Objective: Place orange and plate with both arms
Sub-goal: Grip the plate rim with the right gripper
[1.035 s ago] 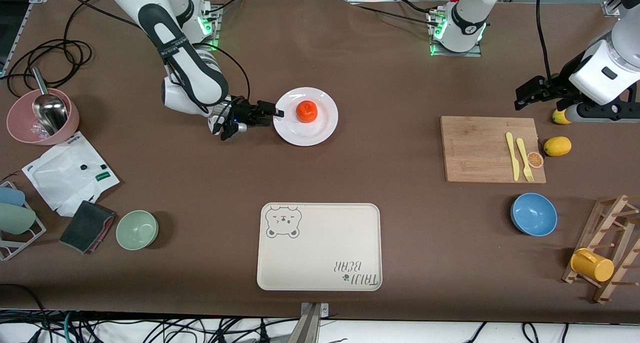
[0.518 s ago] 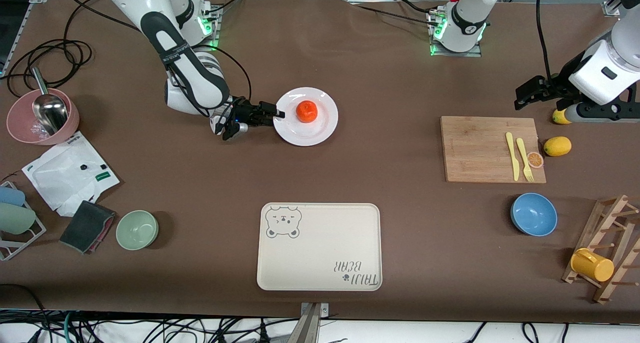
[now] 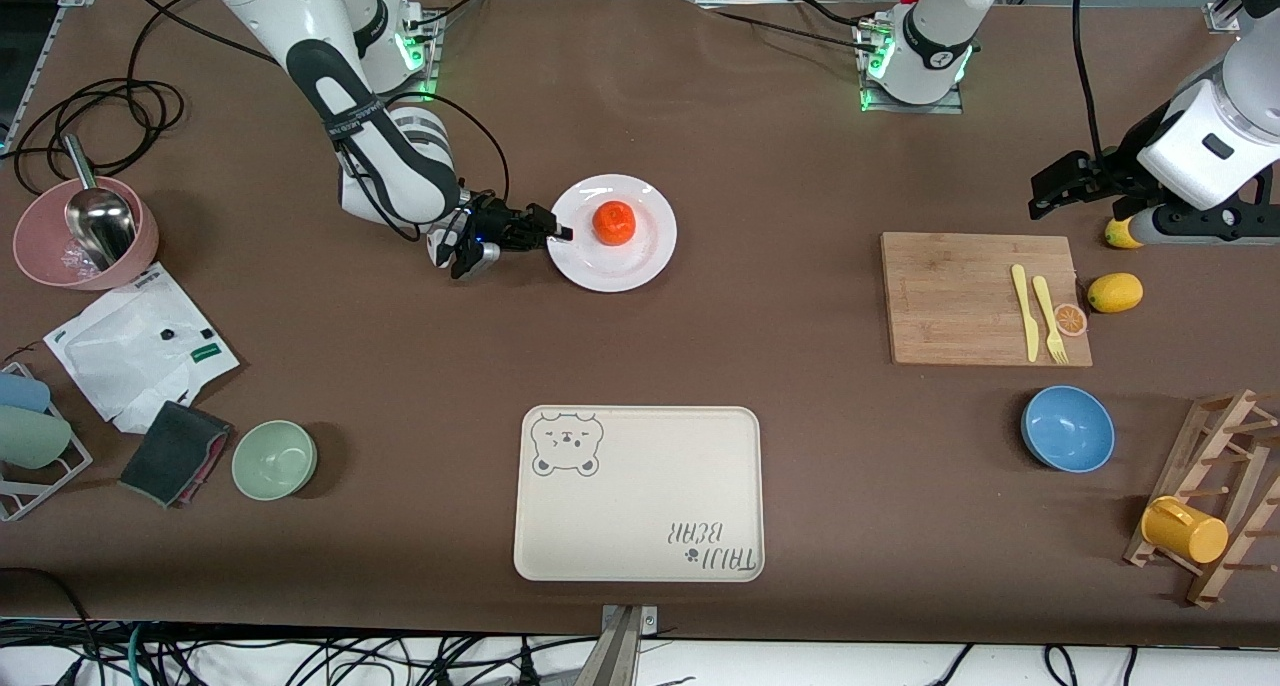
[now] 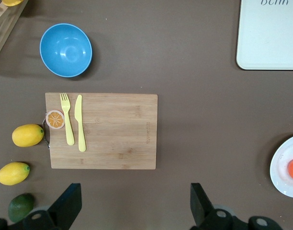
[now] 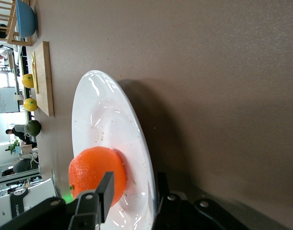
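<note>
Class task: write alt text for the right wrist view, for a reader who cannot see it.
A small round orange mandarin sits on a glossy round white plate on a brown table. The right hand straddles the plate's rim, one finger above, one below.
</note>
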